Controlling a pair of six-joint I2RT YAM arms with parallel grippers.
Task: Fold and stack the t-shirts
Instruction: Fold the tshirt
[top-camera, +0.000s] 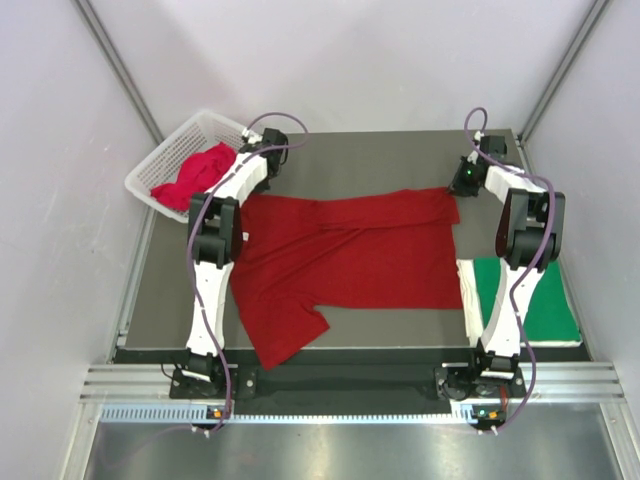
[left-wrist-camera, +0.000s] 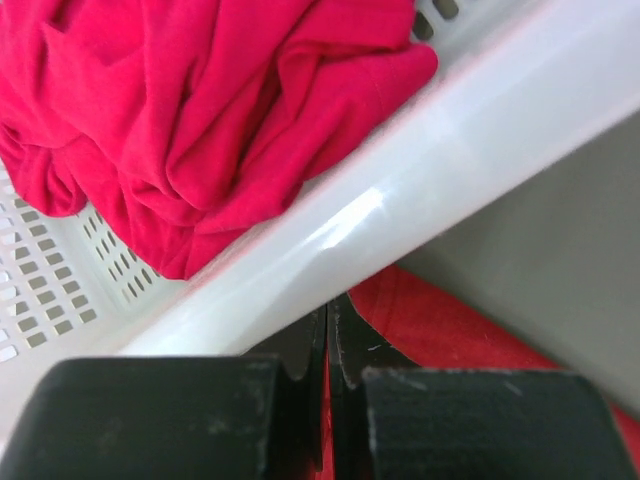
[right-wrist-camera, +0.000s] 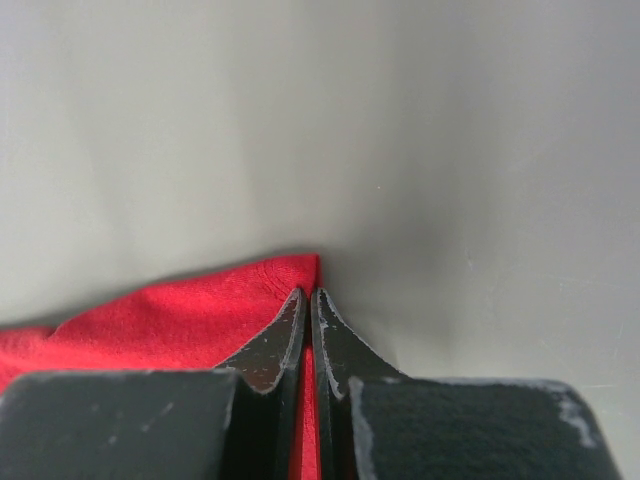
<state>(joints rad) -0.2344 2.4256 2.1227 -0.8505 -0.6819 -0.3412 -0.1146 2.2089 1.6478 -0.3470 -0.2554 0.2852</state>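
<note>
A dark red t-shirt (top-camera: 340, 265) lies spread on the grey table (top-camera: 380, 165), one sleeve hanging toward the near edge. My left gripper (top-camera: 250, 185) is shut on the shirt's far left corner beside the basket; in the left wrist view red cloth (left-wrist-camera: 450, 335) shows between the closed jaws of that gripper (left-wrist-camera: 328, 310). My right gripper (top-camera: 462, 185) is shut on the shirt's far right corner; in the right wrist view that gripper (right-wrist-camera: 307, 298) pinches the cloth corner (right-wrist-camera: 180, 320). A folded green t-shirt (top-camera: 545, 300) lies at the right. A pinkish red shirt (top-camera: 195, 175) (left-wrist-camera: 190, 110) is bunched in the basket.
The white lattice basket (top-camera: 165, 160) stands at the table's far left corner, its rim (left-wrist-camera: 420, 170) close to my left gripper. Pale walls enclose the table on three sides. Metal rails (top-camera: 350, 385) run along the near edge.
</note>
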